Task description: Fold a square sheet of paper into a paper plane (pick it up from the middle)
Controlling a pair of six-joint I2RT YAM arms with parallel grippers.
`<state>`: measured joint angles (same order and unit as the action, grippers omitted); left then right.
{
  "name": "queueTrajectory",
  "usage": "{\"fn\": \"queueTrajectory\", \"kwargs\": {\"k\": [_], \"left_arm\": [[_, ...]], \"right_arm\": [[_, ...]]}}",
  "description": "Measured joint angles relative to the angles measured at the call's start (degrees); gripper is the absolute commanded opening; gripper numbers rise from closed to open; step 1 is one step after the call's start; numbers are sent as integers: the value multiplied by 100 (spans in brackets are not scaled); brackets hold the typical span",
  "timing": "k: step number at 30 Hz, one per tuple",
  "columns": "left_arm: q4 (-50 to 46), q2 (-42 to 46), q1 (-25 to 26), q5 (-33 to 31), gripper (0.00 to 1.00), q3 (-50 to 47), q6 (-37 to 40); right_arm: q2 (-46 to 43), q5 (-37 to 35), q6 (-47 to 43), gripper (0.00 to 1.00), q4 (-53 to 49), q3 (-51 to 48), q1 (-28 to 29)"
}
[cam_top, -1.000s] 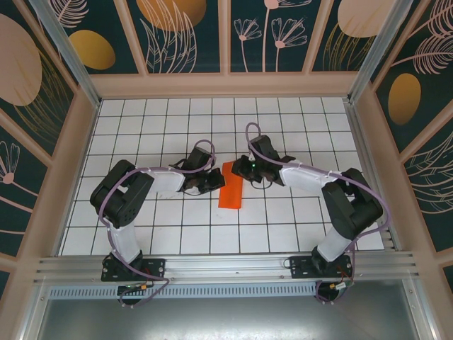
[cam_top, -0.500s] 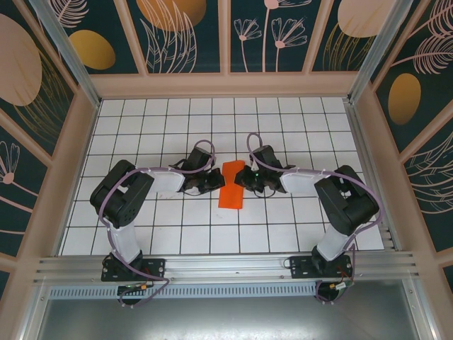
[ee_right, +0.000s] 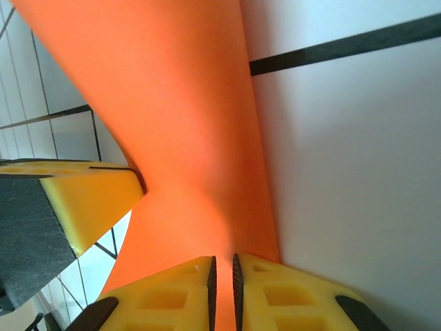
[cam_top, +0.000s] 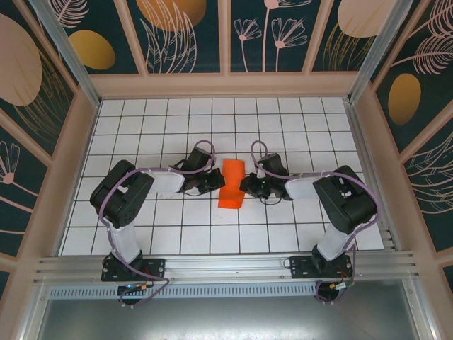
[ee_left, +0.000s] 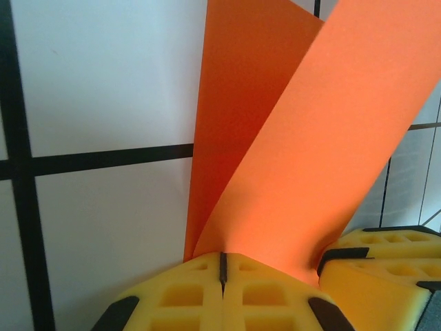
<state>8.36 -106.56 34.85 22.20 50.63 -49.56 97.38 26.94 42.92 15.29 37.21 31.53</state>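
Left wrist: smooth folded orange paper (ee_left: 303, 158) nipped tight by yellow-padded left tool (ee_left: 222, 263), right tool (ee_right: 222, 267) part open.

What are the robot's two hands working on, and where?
The folded orange sheet of paper: the left gripper pinches its left side, the right gripper is part open at its right side.

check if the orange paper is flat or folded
Folded: the orange paper is a narrow strip from above; up close, two layers fan apart.

orange paper (cam_top: 232, 185), folded narrow, flaps lifted
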Motion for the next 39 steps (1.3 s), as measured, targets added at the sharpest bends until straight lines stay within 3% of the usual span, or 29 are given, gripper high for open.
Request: {"fn": "queueTrajectory", "kwargs": {"k": [11,28,39], "left_arm": [[85,17,0,0,0,-55,0],[201,39,4,-22,0,-125,0],[238,44,4,-22,0,-149,0]], "right_arm": [[-632,153,31,19,157,-166,11],[-179,291,179,18,662,-531,232],[-734,98,365,18,560,-546,496]]}}
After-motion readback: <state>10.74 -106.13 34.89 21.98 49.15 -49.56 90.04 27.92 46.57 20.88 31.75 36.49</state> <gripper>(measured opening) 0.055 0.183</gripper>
